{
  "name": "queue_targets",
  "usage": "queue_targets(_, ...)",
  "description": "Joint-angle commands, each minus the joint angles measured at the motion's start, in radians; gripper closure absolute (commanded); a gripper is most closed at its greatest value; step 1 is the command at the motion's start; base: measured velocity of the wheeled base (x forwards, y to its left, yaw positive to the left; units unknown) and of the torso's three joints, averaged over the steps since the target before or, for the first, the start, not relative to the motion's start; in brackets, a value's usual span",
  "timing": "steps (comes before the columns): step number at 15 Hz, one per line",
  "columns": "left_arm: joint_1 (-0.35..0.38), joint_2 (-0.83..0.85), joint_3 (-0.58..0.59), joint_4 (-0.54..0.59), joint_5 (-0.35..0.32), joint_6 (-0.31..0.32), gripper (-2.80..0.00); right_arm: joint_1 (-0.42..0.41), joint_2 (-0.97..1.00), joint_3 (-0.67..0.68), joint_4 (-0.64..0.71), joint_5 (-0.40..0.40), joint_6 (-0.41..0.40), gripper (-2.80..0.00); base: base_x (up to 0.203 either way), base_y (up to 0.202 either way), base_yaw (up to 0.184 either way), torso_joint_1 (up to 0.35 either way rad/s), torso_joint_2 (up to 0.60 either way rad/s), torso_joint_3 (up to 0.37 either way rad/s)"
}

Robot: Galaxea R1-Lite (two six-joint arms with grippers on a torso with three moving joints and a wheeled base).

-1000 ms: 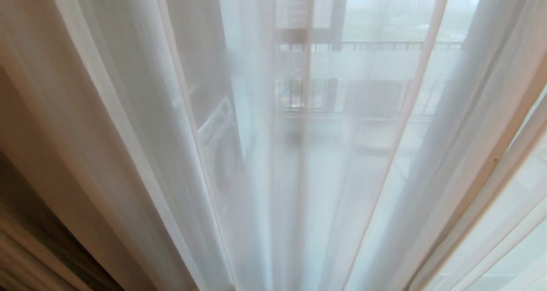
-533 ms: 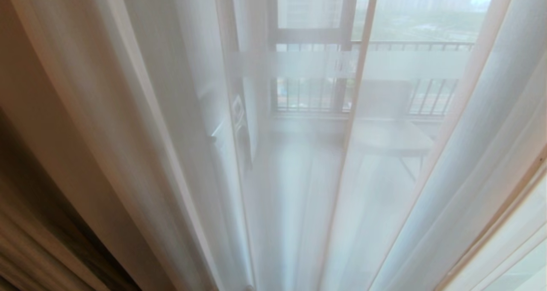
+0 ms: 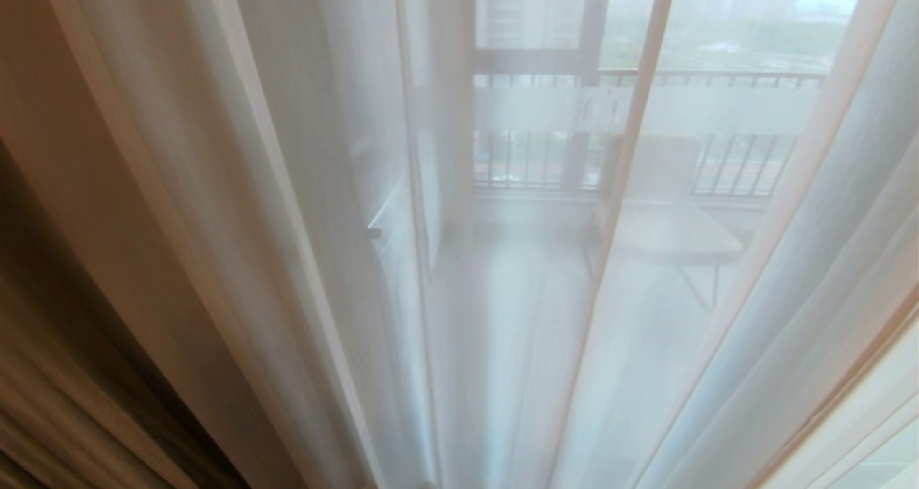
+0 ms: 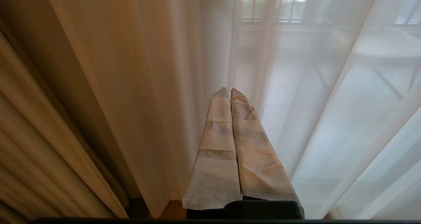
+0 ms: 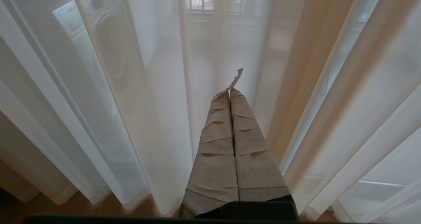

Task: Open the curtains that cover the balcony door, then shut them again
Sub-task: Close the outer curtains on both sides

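Thin sheer white pleated curtains (image 3: pixel 502 295) are seen, tinged pale peach along their fold edges. Left of these, a heavy opaque beige-tan woven curtain (image 3: pixel 64 374) is shown, streaked with darker brown shadow bands. Through the sheer cloth, the dark-framed glass balcony door (image 3: pixel 531 62) is crossed by a pale frosted horizontal band (image 3: pixel 711 108), and below that band dark vertical railing bars (image 3: pixel 739 166) form a stripe pattern. Both pincers, left (image 4: pixel 227 90) and right (image 5: pixel 229 93), are wrapped in cream-beige tape laid in overlapping bands.
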Motion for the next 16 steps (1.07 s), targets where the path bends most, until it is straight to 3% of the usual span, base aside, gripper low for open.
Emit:
queue_targets(1, 0.000, -0.001, 0.000, 0.000, 0.000, 0.000, 0.00, 0.001, 0.000, -0.001, 0.001, 0.000, 0.000, 0.00, 0.000, 0.000, 0.000, 0.000, 0.00, 0.000)
queue_targets(16, 0.000, -0.001, 0.000, 0.000, 0.000, -0.002, 0.00, 0.001, 0.000, -0.001, 0.001, 0.000, 0.000, 0.00, 0.000, 0.000, 0.000, 0.000, 0.00, 0.000)
